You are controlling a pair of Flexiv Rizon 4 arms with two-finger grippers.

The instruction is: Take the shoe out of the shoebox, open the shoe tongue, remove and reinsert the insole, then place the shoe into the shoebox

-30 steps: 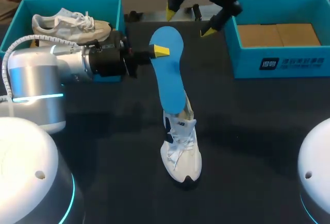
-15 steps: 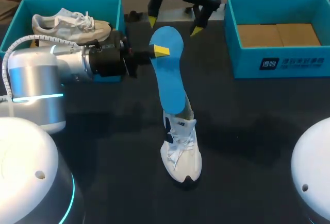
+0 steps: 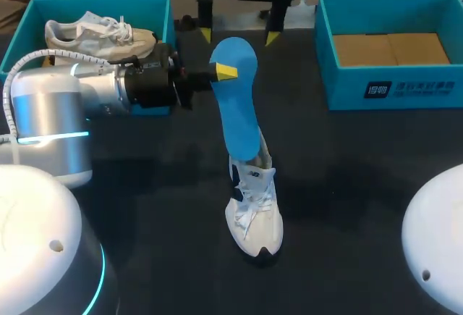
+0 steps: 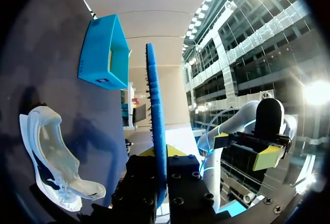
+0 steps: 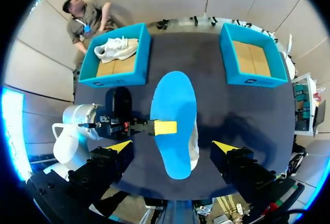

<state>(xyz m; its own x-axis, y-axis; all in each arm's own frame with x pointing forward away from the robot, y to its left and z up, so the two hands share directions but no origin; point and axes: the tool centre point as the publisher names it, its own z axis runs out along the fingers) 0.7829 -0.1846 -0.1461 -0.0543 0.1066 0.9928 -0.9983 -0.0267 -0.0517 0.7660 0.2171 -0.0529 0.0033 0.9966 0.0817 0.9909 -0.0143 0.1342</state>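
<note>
My left gripper (image 3: 224, 71) is shut on the far part of a blue insole (image 3: 239, 105), held flat high above the table. The insole's near end is well above a white shoe (image 3: 253, 213) that stands toe-forward on the dark table. In the left wrist view the insole (image 4: 156, 131) shows edge-on between my fingers, with the shoe (image 4: 49, 152) beside it. My right gripper (image 3: 239, 34) hangs open high over the insole's far end. In the right wrist view the insole (image 5: 174, 105) lies ahead of that gripper (image 5: 172, 147), between its spread tips.
A teal shoebox (image 3: 163, 11) at the back left holds a second white shoe (image 3: 98, 34). Another teal shoebox (image 3: 394, 87) with a bare cardboard floor stands at the back right. Dark table (image 3: 362, 170) stretches around the standing shoe.
My right gripper has swung left from near the right shoebox to above the insole's far end and turned level. The left arm, insole and shoe have not moved.
</note>
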